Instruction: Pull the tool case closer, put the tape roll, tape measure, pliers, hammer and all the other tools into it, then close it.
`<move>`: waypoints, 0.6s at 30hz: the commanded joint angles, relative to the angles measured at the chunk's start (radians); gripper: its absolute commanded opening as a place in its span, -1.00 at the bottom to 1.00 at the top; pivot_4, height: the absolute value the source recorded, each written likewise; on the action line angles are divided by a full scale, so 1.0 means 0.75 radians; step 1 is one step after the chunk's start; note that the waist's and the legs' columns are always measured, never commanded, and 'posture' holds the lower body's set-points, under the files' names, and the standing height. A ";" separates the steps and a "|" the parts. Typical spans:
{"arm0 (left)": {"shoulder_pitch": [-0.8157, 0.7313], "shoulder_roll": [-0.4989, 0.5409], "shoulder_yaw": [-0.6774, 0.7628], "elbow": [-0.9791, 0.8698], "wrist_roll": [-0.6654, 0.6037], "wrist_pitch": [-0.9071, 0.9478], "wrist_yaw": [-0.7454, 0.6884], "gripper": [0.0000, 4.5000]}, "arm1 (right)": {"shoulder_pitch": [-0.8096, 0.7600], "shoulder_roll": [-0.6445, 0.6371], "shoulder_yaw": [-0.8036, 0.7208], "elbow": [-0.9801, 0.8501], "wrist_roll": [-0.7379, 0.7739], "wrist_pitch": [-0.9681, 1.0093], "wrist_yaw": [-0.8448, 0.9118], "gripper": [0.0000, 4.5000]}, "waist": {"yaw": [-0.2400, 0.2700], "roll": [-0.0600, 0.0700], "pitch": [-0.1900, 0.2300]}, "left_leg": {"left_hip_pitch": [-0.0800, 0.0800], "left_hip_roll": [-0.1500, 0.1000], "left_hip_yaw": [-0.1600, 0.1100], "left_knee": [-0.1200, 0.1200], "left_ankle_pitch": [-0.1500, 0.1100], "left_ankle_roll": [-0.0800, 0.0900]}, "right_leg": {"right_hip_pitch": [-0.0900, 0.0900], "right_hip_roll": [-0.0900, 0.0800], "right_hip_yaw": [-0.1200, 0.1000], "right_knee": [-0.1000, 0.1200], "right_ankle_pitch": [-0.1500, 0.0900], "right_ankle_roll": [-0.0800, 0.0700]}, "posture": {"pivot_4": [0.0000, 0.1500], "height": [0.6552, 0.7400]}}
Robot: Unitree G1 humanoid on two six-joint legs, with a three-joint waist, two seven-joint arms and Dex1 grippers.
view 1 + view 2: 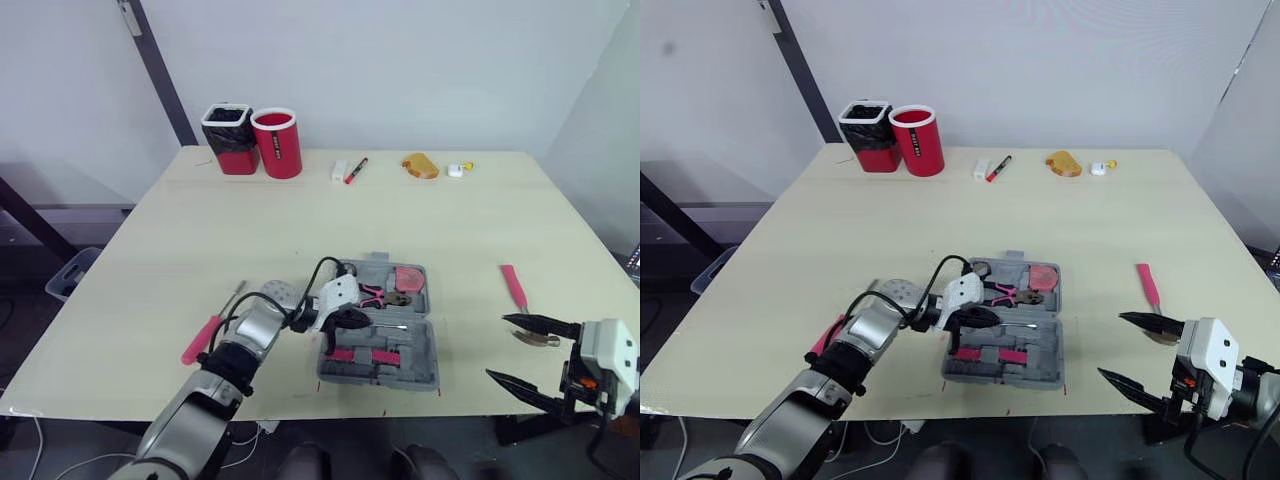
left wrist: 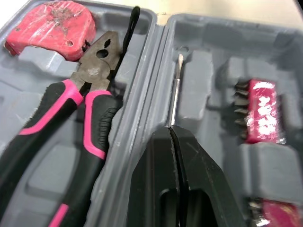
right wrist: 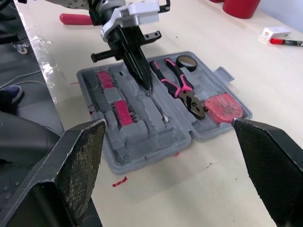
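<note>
The grey tool case (image 1: pixel 422 352) lies open near the table's front edge. Its far half holds the pink-and-black pliers (image 1: pixel 378 294), the pink tape measure (image 1: pixel 409 278) and the black tape roll (image 3: pixel 185 60). Pink bit holders (image 2: pixel 262 109) sit in the near half. My left gripper (image 1: pixel 370 320) is over the case's middle, shut on a thin metal screwdriver (image 2: pixel 176 90) that lies beside the hinge. Over the front right table corner my right gripper (image 1: pixel 498 347) hangs open and empty. A pink-handled tool (image 1: pixel 514 285) lies just beyond it. A pink-handled screwdriver (image 1: pixel 205 338) rests left of the case.
At the table's back stand a red cup (image 1: pixel 277 142) and a black-and-red cup (image 1: pixel 230 138). Further right along the back lie a white block (image 1: pixel 339 170), a red marker (image 1: pixel 356 169), an orange object (image 1: pixel 421 165) and a small white piece (image 1: pixel 455 170).
</note>
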 commanded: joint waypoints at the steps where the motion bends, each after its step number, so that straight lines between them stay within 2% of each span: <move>1: 0.016 0.022 -0.074 0.080 0.109 0.010 0.015 -0.98 | -0.009 -0.010 -0.007 -0.033 0.016 0.003 -0.008 1.00 | 0.000 0.000 -0.003 | 0.001 0.000 0.000 0.000 0.000 0.000 | 0.001 0.000 0.000 0.000 0.000 0.000 | 1.00 1.00; 6: 0.047 0.027 -0.099 0.078 0.128 -0.011 0.001 -0.98 | -0.022 -0.011 0.008 -0.034 0.011 0.009 -0.014 1.00 | 0.000 0.001 -0.015 | 0.003 0.000 0.000 0.000 0.000 0.000 | 0.002 0.000 0.000 0.000 -0.001 0.001 | 1.00 1.00; 9: 0.063 0.005 -0.045 0.049 0.063 0.005 0.003 -0.98 | -0.034 -0.010 0.021 -0.035 0.009 0.018 -0.022 1.00 | -0.002 0.002 -0.019 | 0.003 0.000 0.000 0.000 0.000 0.000 | 0.002 0.000 0.000 0.000 -0.001 0.000 | 1.00 1.00; 13: 0.140 -0.045 0.212 -0.184 -0.219 0.160 0.047 -0.98 | -0.096 0.041 0.078 -0.048 0.024 0.086 -0.135 1.00 | -0.008 0.002 -0.018 | 0.002 0.001 0.001 0.000 0.000 0.000 | 0.000 0.000 0.000 0.000 0.000 0.000 | 1.00 1.00; 15: 0.228 -0.066 0.372 -0.356 -0.309 0.196 0.192 -0.98 | -0.176 0.111 0.150 -0.039 0.006 0.141 -0.256 1.00 | -0.012 0.000 -0.017 | 0.000 0.002 0.001 0.000 0.000 0.000 | -0.001 0.000 0.000 0.000 0.000 0.000 | 1.00 1.00; 18: 0.326 -0.103 0.514 -0.521 -0.375 0.287 0.383 -0.98 | -0.262 0.176 0.207 -0.007 -0.010 0.202 -0.361 1.00 | -0.008 0.000 -0.015 | 0.000 0.003 -0.007 -0.001 0.000 0.000 | -0.002 0.000 0.000 0.001 0.000 0.000 | 1.00 1.00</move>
